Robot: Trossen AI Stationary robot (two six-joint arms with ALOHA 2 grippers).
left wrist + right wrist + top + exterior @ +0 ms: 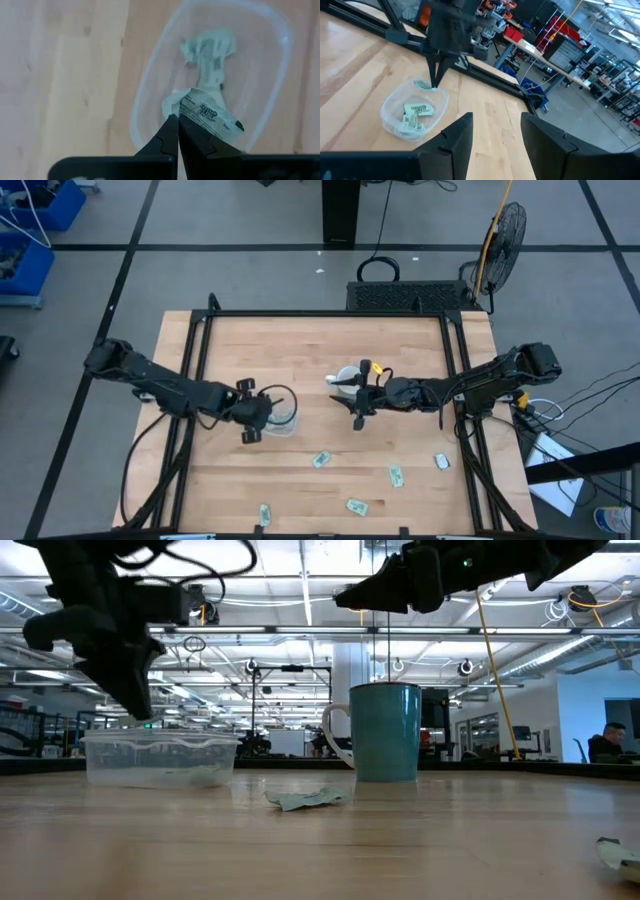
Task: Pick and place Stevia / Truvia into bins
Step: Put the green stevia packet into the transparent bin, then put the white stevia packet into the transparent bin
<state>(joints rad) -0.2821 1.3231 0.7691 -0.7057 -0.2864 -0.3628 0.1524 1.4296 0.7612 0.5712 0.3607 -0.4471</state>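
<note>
The clear plastic bin (283,418) stands on the table left of centre and has pale green and white packets (210,55) lying flat on its floor. My left gripper (177,117) hangs over the bin's far-left part, shut on one packet (207,114). Several more packets lie flat on the near half of the table, among them one (321,459) and another (397,476). My right gripper (495,135) is open and hovers above the mug (347,377), touching nothing. My left gripper pinches one packet by its end (186,111) between its two fingertips. The fingers (436,75) come from above, pointing down. The packet sticks out sideways from the tips, lifted clear, just above the bin's rim (150,85).
The mug (385,730) stands right of the bin (160,755) near the table's middle. Loose packets (441,462), (357,506), (265,512) lie toward the near edge. Black frame rails (196,350) run along the table's left, right and far sides.
</note>
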